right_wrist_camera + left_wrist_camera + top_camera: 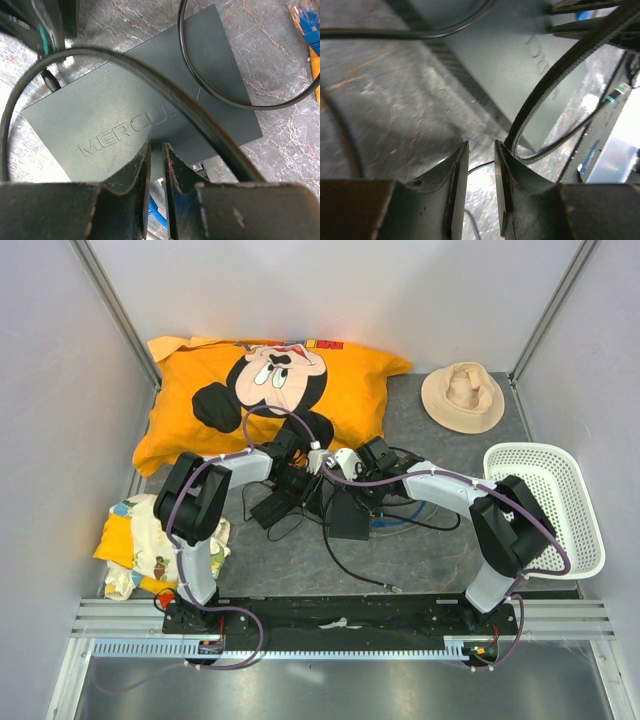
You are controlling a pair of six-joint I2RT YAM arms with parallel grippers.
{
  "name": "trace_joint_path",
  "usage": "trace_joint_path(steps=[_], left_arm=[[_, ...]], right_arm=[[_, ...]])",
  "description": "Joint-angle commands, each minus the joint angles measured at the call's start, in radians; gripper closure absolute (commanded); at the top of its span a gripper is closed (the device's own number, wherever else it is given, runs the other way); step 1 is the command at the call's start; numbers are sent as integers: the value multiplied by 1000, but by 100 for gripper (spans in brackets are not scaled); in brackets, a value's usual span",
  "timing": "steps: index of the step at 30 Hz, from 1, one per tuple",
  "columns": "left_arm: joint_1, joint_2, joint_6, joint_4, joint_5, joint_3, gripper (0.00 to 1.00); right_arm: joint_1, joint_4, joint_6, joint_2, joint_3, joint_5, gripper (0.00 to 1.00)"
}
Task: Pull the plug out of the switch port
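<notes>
scene: two arms reach in from the near edge and meet mid-desk (430,552), over a tangle of cables
switch (150,100): flat matte black box lying flat on the grey desk, about centre in the top view, just in front of the right arm's wrist; raised lettering on its top face
switch vs right hand: right hand (156,146) sits right over the box's right long edge, fingertips at that edge
right hand state: fingers almost together, only a thin slit between them; cannot tell if anything is clamped in it
plug: cannot make it out; the edge under the right fingers is mostly covered
blue cable (155,210): shows below the right fingers, just off the switch's right edge
left hand (481,145): low over the desk beside the switch, a corner of the dark box above it in the left wrist view
left hand state: fingers slightly apart, narrow gap, desk surface and a thin wire seen through it, nothing gripped
ribbed cable (190,107): thick black, arcs across the switch top from left to lower right
thin black cable (240,106): loops over the switch's far right corner
blue and yellow thing (310,35): beyond the switch, apart from it
smaller black box (275,508): left of the switch, near the left hand
pillow (260,390): orange with a cartoon mouse, far left of the desk
hat (462,397): beige, far right corner
basket (592,532): white plastic, right edge
cloth (135,545): yellow printed, bunched by the left arm
</notes>
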Motion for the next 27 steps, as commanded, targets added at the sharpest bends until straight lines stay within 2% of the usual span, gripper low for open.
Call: trace_joint_path(steps=[1, 13, 21, 27], left_arm=[[-22, 19, 23, 25, 67, 28, 65], [-39, 6, 61, -3, 84, 7, 65], [-48, -94, 279, -47, 15, -50, 62], [-114, -91, 317, -66, -49, -38, 61]], right_arm=[[0, -54, -6, 46, -14, 5, 78], [2, -51, -6, 51, -3, 6, 75], [2, -53, -14, 42, -23, 6, 73], [2, -53, -17, 56, -14, 8, 71]])
